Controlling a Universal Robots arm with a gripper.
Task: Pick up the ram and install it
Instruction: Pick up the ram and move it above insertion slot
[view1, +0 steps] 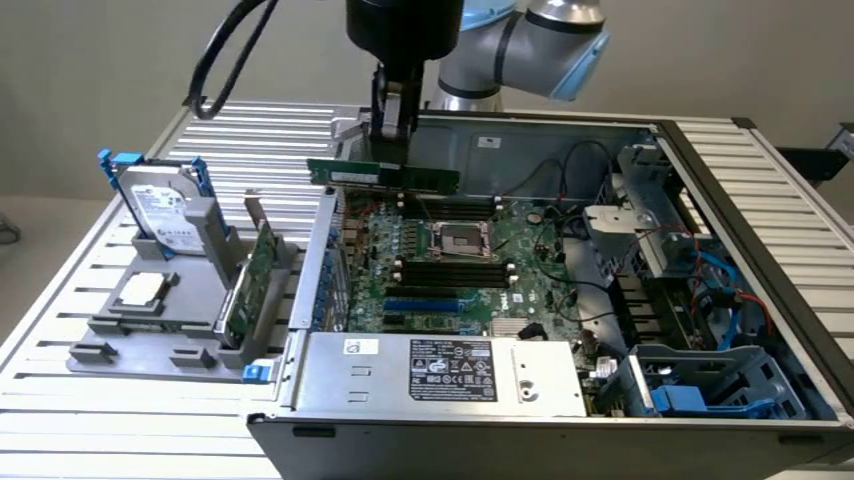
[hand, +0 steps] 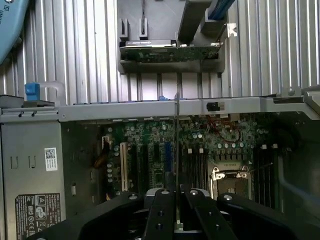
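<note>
The ram (view1: 427, 180) is a long thin green stick. It hangs level in the air above the back of the open computer case (view1: 747, 250), over the motherboard (view1: 454, 290). My gripper (view1: 390, 150) comes down from above and is shut on the ram near its middle. In the wrist view the ram (hand: 176, 145) shows edge-on as a thin line running out from between the black fingers (hand: 162, 215). The dark memory slots (view1: 454, 272) lie below it, just behind the CPU socket (view1: 462, 238).
At the exterior view's left, a grey holder (view1: 134, 335) carries a silver hard drive (view1: 167, 215) with blue rails and a wider green expansion card (view1: 248, 285). A power supply (view1: 441, 370) fills the case's front. Cables and drive cages (view1: 694, 290) crowd its right side.
</note>
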